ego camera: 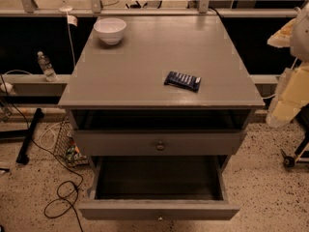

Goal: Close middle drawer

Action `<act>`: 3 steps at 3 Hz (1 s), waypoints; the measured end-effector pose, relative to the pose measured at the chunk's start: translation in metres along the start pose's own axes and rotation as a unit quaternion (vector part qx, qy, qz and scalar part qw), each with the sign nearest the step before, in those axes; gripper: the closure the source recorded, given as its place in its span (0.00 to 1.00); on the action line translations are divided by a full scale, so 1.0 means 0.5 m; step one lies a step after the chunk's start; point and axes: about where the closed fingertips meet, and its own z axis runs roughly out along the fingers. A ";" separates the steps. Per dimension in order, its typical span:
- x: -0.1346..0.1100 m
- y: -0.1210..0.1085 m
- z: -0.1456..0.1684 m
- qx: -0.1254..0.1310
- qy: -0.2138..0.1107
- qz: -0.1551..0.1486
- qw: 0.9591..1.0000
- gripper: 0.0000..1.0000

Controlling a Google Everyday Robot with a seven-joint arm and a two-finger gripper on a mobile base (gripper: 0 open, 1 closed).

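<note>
A grey cabinet (pixel 145 88) stands in the middle of the camera view. Its upper drawer (pixel 159 143), with a round knob, sits slightly out. The second drawer down (pixel 159 209) is pulled far out, and its dark inside looks empty. Anything below it is hidden. My arm's cream segments (pixel 289 95) hang at the right edge. My gripper (pixel 284 34) is high at the right edge, beside the cabinet top's right side, well away from both drawer fronts and touching nothing.
A white bowl (pixel 110 30) sits at the cabinet top's back left, and a dark blue snack bar (pixel 182 80) lies near its front right. A water bottle (pixel 47 65) stands on the left ledge. Black cables (pixel 63 197) and a wire basket (pixel 67 144) lie on the floor at left.
</note>
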 end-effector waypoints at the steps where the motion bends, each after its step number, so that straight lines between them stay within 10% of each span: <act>1: 0.000 0.000 0.000 0.000 0.000 0.000 1.000 0.00; 3: 0.043 -0.042 0.037 -0.017 0.019 0.070 0.997 0.00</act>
